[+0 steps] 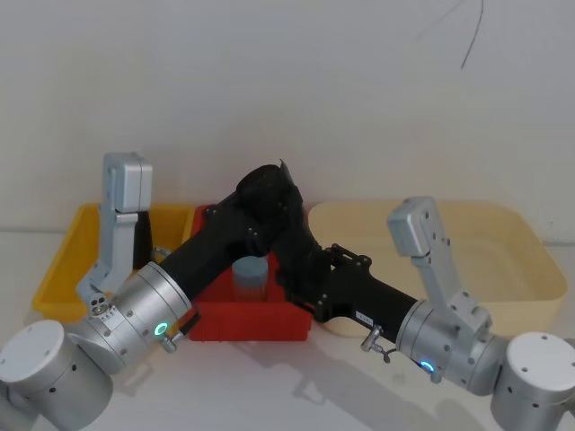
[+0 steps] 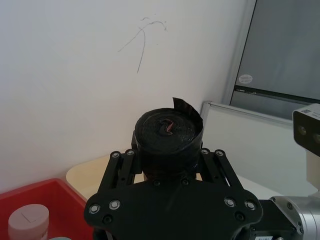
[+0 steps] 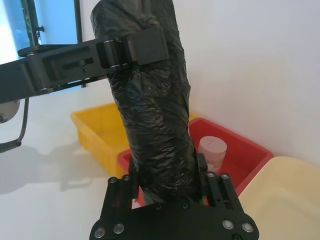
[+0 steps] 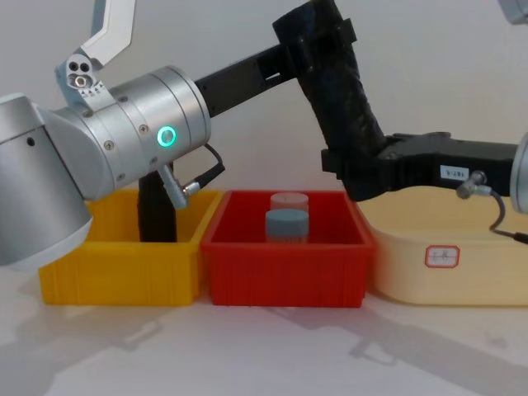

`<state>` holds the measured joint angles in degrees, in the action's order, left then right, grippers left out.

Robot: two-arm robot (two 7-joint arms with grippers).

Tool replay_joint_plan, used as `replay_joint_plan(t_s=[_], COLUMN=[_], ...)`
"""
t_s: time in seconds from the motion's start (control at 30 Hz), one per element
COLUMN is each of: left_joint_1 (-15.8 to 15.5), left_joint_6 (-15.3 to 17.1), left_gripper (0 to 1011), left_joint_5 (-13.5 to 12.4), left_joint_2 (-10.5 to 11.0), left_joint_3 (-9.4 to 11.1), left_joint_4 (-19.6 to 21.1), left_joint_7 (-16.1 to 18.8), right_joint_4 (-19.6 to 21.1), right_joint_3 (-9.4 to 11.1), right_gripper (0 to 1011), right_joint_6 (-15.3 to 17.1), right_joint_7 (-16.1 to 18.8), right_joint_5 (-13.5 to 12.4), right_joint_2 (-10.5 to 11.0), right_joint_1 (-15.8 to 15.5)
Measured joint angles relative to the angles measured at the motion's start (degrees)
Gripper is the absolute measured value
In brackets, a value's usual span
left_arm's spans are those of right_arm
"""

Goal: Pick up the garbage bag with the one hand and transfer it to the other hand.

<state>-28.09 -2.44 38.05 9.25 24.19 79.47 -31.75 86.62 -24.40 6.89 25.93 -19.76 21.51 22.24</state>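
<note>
The garbage bag point(image 4: 342, 99), a black crinkly roll, hangs tilted in the air above the red bin point(image 4: 285, 260). My left gripper point(image 4: 323, 37), on the silver arm with the green ring light, is shut on the roll's upper end. My right gripper point(image 4: 356, 169), on the black arm with the white label, is closing on its lower end. The left wrist view looks down on the roll's top end point(image 2: 167, 132) between that gripper's fingers point(image 2: 122, 162). In the right wrist view the roll point(image 3: 152, 115) rises from between my right fingers point(image 3: 210, 182).
A second black roll point(image 4: 155, 210) stands upright in the yellow bin point(image 4: 115, 276) on the left. Two capped jars point(image 4: 286, 224) sit in the red bin. A beige tub point(image 4: 450, 256) lies to the right, and a white wall stands behind.
</note>
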Motion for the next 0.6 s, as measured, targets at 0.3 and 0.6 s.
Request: replay_joint_plan(t_s=[0.3,0.6], left_joint_1=[0.00,0.00], left_joint_6=[-0.01,-0.01], left_gripper=[508,759], left_joint_5=[0.00,0.00], left_joint_2=[0.00,0.00], left_joint_3=[0.00,0.00], left_joint_4=[0.01,0.00], left_joint_7=[0.00,0.00], right_joint_4=[0.04,0.84], right_joint_3=[-0.17,0.46], right_gripper=[572,570], right_joint_6=[0.55,0.73], right_joint_7=[-0.43,-0.90], right_joint_5=[-0.68,-2.01], right_joint_2=[0.15,0.55], right_joint_1=[0.36,0.32])
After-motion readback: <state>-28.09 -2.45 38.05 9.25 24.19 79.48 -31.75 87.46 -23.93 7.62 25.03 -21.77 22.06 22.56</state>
